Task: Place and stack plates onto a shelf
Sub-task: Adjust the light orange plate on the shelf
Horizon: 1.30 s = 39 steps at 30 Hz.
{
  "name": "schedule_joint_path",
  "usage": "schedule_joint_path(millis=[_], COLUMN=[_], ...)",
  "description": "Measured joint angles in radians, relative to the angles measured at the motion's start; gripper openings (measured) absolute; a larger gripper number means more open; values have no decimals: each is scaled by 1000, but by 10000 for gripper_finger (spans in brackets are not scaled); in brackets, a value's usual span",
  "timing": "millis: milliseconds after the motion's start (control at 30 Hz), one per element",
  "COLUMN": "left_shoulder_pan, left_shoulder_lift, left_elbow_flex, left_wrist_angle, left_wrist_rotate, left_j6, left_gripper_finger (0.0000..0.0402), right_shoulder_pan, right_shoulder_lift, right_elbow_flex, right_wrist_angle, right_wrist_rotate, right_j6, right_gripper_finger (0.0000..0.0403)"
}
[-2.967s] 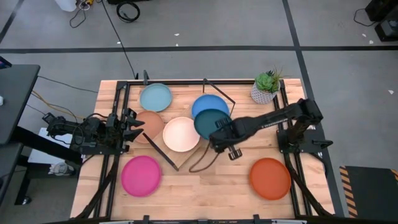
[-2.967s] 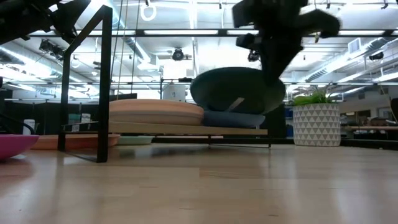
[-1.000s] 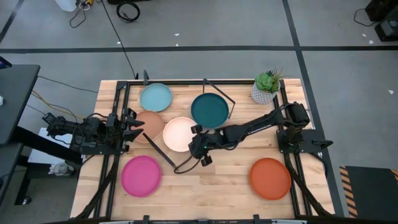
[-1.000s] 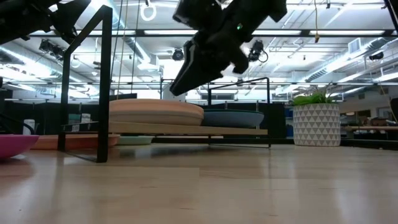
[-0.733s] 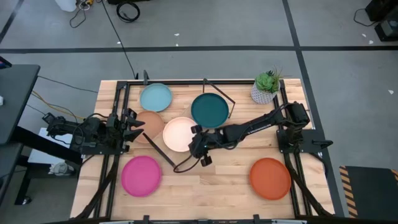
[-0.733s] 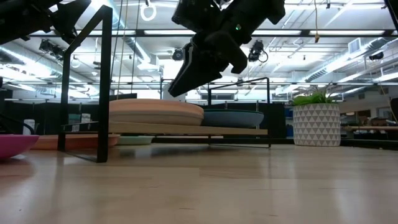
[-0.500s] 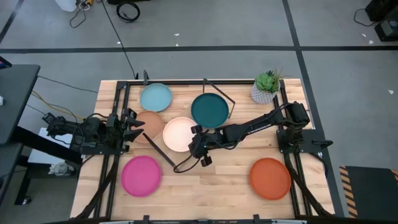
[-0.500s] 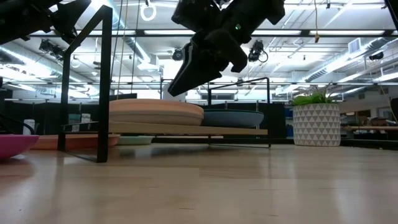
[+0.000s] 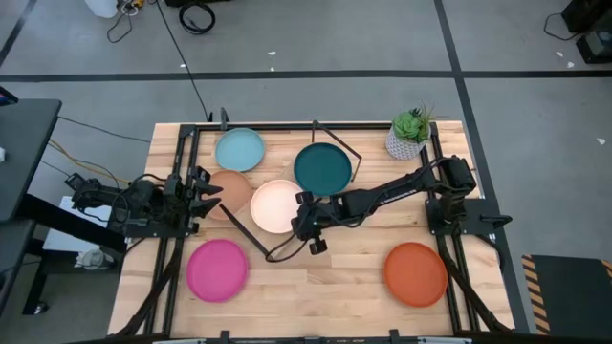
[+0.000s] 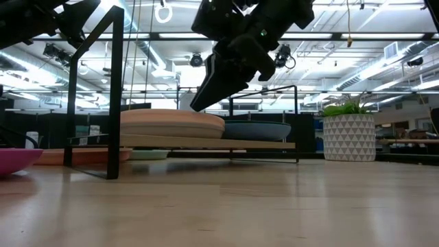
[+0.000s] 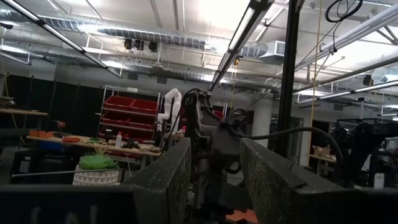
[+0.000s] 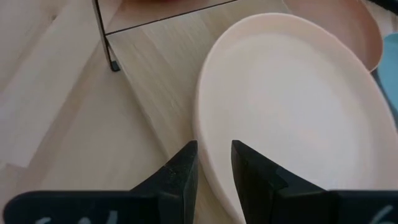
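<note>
The right gripper (image 9: 300,216) hangs near the centre of the high view, at the right edge of the cream plate (image 9: 278,205), its arm stretching back to the right side of the table (image 9: 335,282). In the right wrist view its two dark fingers (image 12: 180,169) stand slightly spread with a narrow gap between them, straddling the rim of the cream plate (image 12: 292,106) without visibly pressing on it; whether they touch the rim I cannot tell. In the low view the same gripper (image 10: 206,96) shows in the upper middle of the frame, pointing down toward the shelf (image 10: 206,143), whose light wood board carries the plates. On the shelf in the high view, the cream plate lies at centre, the tan plate (image 9: 229,191) just left of it and partly under it, and the dark teal plate (image 9: 322,168) up and to the right. The light blue plate (image 9: 239,150) lies at the upper left of the table, the pink plate (image 9: 217,269) at the lower left, and the orange plate (image 9: 415,273) at the lower right. A potted plant (image 9: 409,133) stands at the upper right corner. The left gripper (image 9: 203,194) waits at the left edge of the table, beside the tan plate, its fingers (image 11: 168,177) spread apart in the left wrist view.
</note>
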Motion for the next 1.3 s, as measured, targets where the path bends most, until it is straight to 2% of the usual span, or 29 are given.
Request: schedule_joint_path(millis=[167,433,667,900,1100,1300], left_shoulder_pan=[0,0,0,0,0,0], left_shoulder_lift=[0,0,0,0,0,0], left_elbow_flex=[0,0,0,0,0,0], left_wrist_angle=[0,0,0,0,0,0], left_wrist_rotate=[0,0,0,0,0,0], left_j6=[0,0,0,0,0,0], left_gripper_finger=[146,146,146,146,146,146], right_shoulder_pan=[-1,-10,-29,-21,-11,-41], right_shoulder_lift=[0,0,0,-18,-54,10], right_elbow_flex=[0,0,0,0,2,2], right_wrist_angle=[1,-1,-8,-14,47,33], right_wrist_rotate=[-9,-36,-39,-57,-4,-49], right_j6=[-12,-7,15,12,-22,-4], right_gripper_finger=[88,8,19,6,14,10])
